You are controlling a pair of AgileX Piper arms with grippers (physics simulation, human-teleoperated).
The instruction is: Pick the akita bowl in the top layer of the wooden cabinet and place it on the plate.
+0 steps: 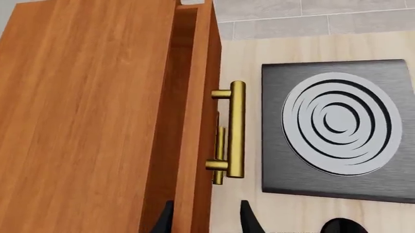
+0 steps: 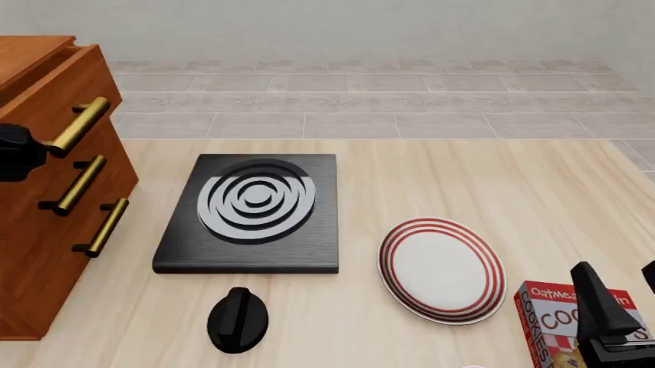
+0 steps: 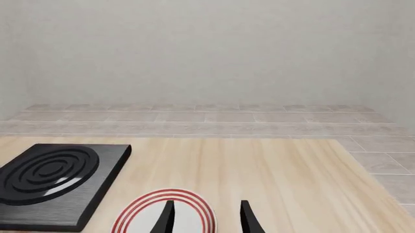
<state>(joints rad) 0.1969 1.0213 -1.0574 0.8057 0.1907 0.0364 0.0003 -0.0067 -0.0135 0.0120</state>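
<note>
In the front view the wooden cabinet (image 2: 46, 199) stands at the left edge of the frame, its three handles stepping down its front. The top layer (image 2: 57, 88) juts out a little past the two drawers below it. Right of the cabinet, near the middle of the frame, lies the slab (image 2: 245, 245) on the table (image 2: 511, 184). Below the slab, toward the lower edge, sits the knob (image 2: 238, 320). The plate (image 2: 442, 269) lies right of the slab and knob, and the cookie box (image 2: 557, 326) sits in the lower right corner, just beside the plate.
</note>
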